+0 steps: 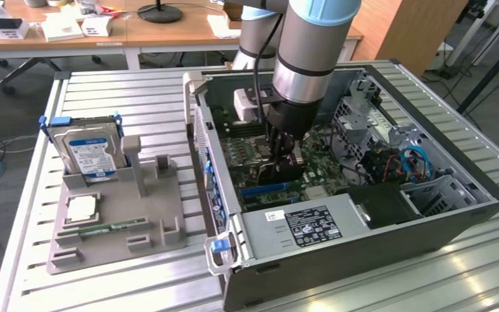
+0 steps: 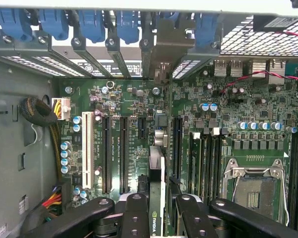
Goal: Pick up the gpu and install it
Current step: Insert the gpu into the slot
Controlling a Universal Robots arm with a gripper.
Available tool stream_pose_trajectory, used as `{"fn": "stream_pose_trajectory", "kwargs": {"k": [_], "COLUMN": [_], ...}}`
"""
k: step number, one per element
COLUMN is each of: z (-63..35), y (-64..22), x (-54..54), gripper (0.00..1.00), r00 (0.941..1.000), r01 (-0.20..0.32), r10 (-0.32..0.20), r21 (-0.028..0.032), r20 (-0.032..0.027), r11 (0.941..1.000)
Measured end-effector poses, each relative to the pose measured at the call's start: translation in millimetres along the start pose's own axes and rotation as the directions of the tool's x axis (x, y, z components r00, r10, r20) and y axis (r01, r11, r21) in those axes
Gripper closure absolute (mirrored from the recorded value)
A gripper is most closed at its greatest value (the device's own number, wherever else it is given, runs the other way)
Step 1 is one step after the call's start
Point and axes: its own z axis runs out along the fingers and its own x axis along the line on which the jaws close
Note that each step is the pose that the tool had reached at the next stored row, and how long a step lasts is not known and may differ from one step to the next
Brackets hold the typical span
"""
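Observation:
The gpu is seen edge-on in the wrist view, a thin dark card with a green edge. Its silvery end bracket stands among the blue slot clips at the case's rear wall. My gripper is shut on the card, one black finger on each face. The card stands upright over the motherboard, in line with the expansion slots; whether it sits in a slot I cannot tell. In the exterior view my gripper reaches down into the open computer case with the gpu below it.
Left of the case in the exterior view, a grey parts holder carries a blue-labelled hard drive, a processor and a memory stick. Inside the case are a power supply, drive cages and cables.

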Motion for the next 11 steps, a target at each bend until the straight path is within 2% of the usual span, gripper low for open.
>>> {"fn": "stream_pose_trajectory", "kwargs": {"k": [4,11], "z": [0.0,0.0], "y": [-0.1,0.0], "x": [0.0,0.0], "gripper": [0.74,0.74], "r00": [1.0000,1.0000], "r01": [0.000,0.000], "r10": [0.000,0.000], "r21": [0.0038,0.0063], "r20": [-0.0014,-0.0038], "r11": [1.0000,1.0000]}}
